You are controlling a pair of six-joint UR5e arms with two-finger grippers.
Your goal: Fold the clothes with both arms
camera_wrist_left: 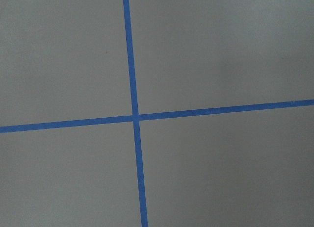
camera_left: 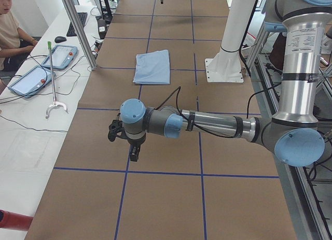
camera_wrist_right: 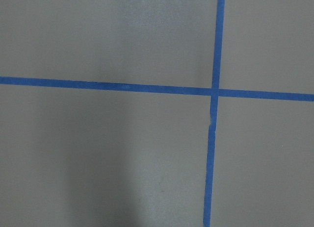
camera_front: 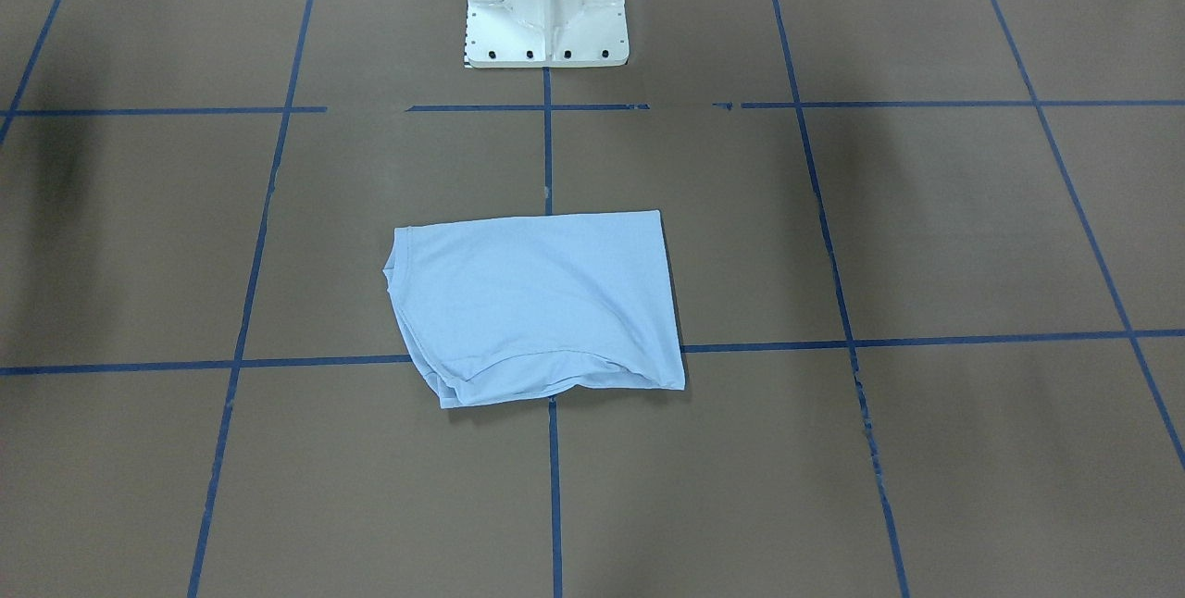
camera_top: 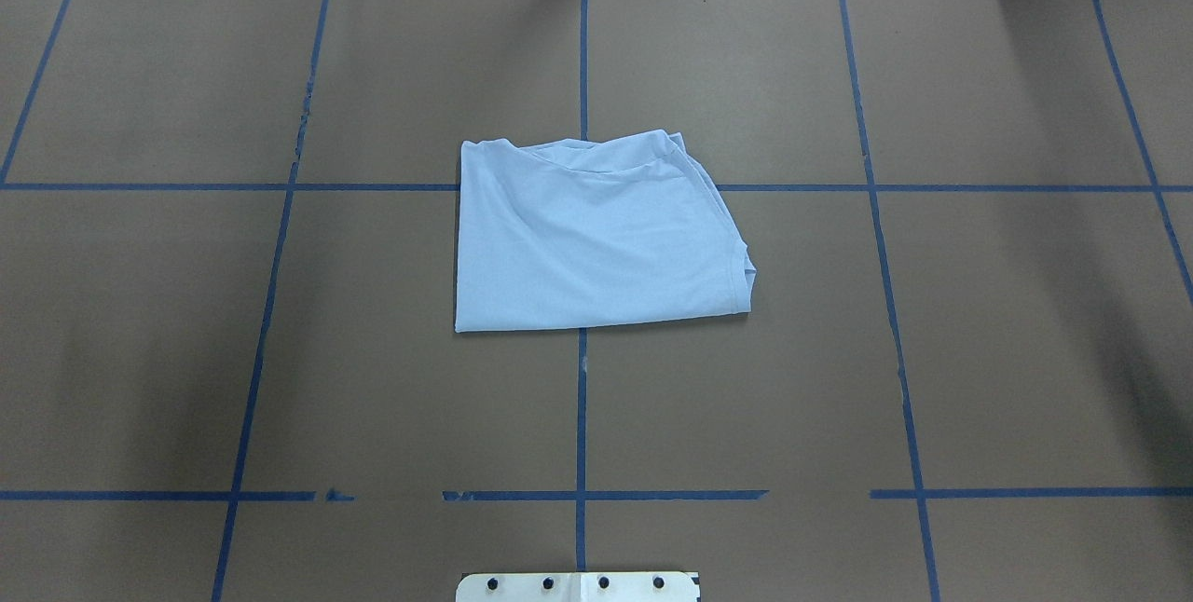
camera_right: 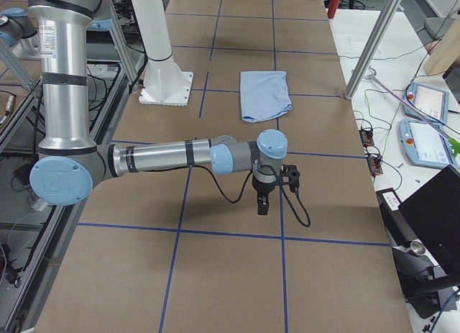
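Left end effector (camera_left: 134, 152) and right end effector (camera_right: 262, 203): spread or pressed together, cannot tell. Mid-frame T-shirt (camera_top: 596, 243) looks soft, light, limp; pinch its corners.

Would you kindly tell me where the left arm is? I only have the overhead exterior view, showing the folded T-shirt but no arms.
Observer: The left arm stretches over bare table paper, apart from the light blue T-shirt.
Operator: And the right arm?
Observer: The right arm does likewise at the opposite end, its end effector pointing down.
Operator: Do the wrist cameras see cloth?
Observer: No, each shows only blue tape lines crossing on that paper.
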